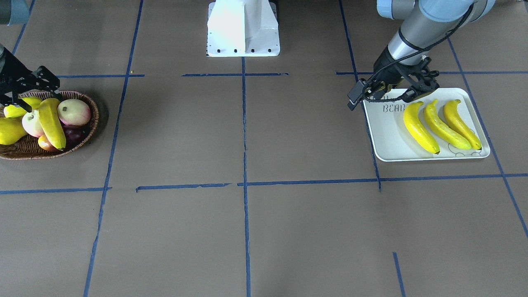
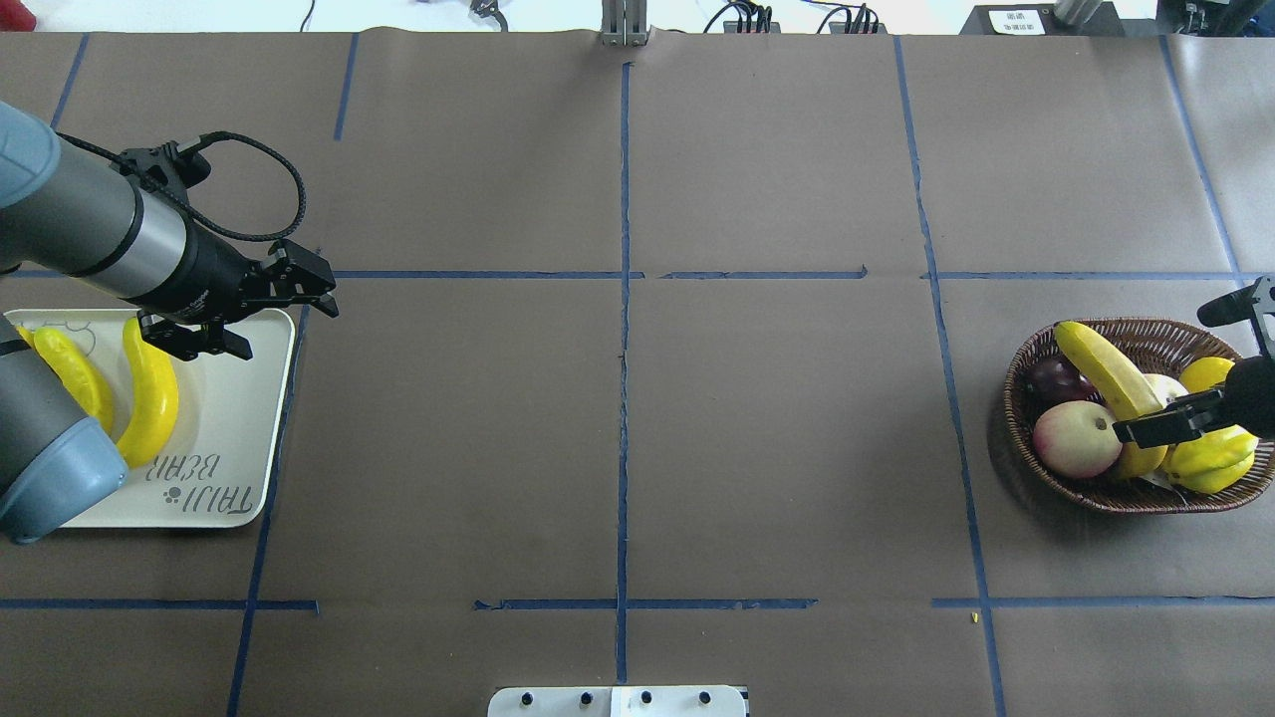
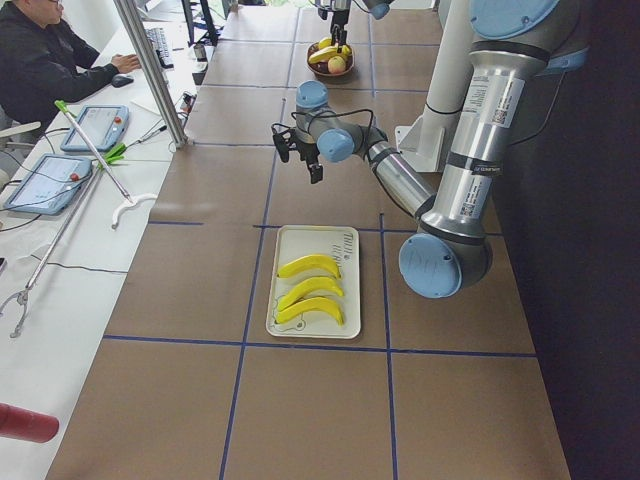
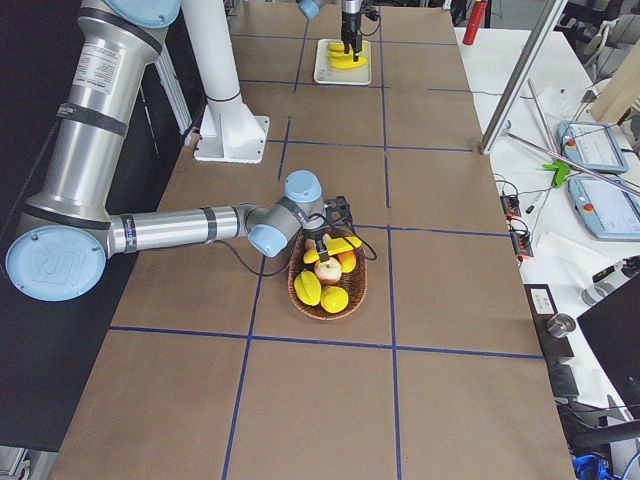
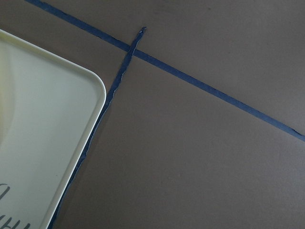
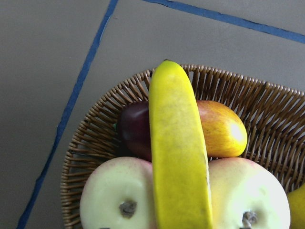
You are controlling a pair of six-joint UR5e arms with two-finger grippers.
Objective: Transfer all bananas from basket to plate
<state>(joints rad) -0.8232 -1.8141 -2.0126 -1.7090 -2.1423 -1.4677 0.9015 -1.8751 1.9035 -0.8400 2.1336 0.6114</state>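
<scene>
Table (image 1: 264, 231): a brown paper-covered surface that is divided into large squares by blue tape lines (image 1: 244, 123).
Plate (image 1: 387, 140): a rectangular off-white tray at the table's end on the robot's left. Dark lettering runs along the end that faces the table's middle.
Bananas (image 1: 445, 126): three bright yellow, dark-tipped ones lie side by side on the plate, roughly parallel and close together.
Left end effector (image 2: 291, 329): raised over the plate's lettered end, with its two black fingers spread apart and nothing between them. It is clear of the fruit on the plate. Its wrist camera looks down on one rounded plate corner and a crossing of tape.
Robot base (image 1: 243, 29): a white pedestal at the middle of the table's long edge, between the two arms.
Basket (image 2: 1026, 398): an oval brown wicker bowl at the table's far end, on the robot's right.
Fourth banana (image 2: 1106, 373): lies on top of the heap in the basket, slanting across it, with one tip over the woven rim.
Other fruit: two pink-cream apples (image 6: 119, 200) flank that banana. A dark purple fruit (image 6: 133, 129) and a red-and-yellow mango (image 6: 221, 126) sit behind it. Plump yellow-green fruits (image 2: 1210, 463) fill the remaining side.
Right end effector (image 2: 1160, 373): low over the basket, with its fingers spread wide on either side of the fourth banana. Whether they touch it cannot be told.
</scene>
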